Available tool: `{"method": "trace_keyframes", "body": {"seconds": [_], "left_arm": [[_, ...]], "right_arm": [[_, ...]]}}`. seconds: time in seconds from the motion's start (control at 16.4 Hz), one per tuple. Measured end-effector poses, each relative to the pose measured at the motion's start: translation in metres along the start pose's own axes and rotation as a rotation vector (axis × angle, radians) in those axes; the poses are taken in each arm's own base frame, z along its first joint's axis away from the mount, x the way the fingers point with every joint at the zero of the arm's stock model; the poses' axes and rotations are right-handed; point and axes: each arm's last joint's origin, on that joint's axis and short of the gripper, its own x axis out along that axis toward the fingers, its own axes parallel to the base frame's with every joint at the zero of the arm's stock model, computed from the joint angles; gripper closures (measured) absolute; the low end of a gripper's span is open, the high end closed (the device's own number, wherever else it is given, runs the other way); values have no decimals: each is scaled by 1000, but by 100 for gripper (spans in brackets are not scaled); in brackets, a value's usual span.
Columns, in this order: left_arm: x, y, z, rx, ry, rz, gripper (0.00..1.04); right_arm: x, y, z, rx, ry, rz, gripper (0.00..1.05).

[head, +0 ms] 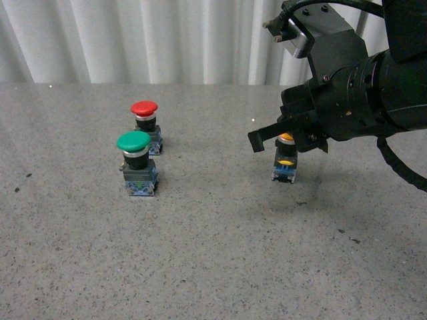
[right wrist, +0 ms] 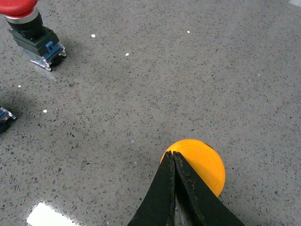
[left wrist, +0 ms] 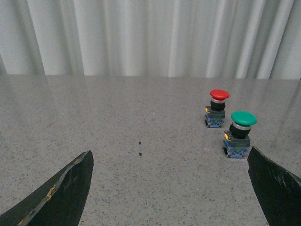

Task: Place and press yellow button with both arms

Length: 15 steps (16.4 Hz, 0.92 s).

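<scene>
1. Grey speckled stone worktop [head: 213,267], with a white pleated curtain [head: 167,40] behind it. Landmark for all positions: the push button with a green mushroom cap and blue-grey base [head: 136,160], upright on the worktop.
2. The push button with a yellow mushroom cap, black neck and blue-grey base [head: 285,162] stands upright on the worktop. It is well apart to the right of the green-capped button and at about the same depth in the front view.
3. The push button with a red mushroom cap and blue-grey base [head: 145,121] is upright just behind the green-capped button and slightly to its right. The two are close but not touching.
4. The bulky black right arm [head: 360,93] reaches in from far right of the green-capped button. The right gripper [head: 257,140] sits over the yellow cap, at cap height.
5. Right wrist view: the right gripper [right wrist: 173,157] has its black fingers pressed together, pinching nothing. The tips overlap the edge of the yellow cap [right wrist: 202,165]. Cannot tell whether they touch it.
6. Left wrist view: the left gripper [left wrist: 169,153] is spread wide, with only worktop between its black fingers [left wrist: 61,193]. The green-capped button [left wrist: 241,132] shows close to one fingertip, and the red-capped button [left wrist: 217,107] is beyond it.
</scene>
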Motion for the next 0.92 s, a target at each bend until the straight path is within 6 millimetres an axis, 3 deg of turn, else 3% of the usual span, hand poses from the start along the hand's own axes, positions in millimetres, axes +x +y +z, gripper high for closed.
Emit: {"method": "trace_keyframes", "body": {"seconds": [0.61, 0.92], "left_arm": [[0, 0, 0, 0, 0, 0, 7], [0, 0, 0, 0, 0, 0, 7]], "right_arm": [[6, 0, -6, -28, 40, -9, 103], [-3, 0, 3, -24, 4, -7, 103]]}}
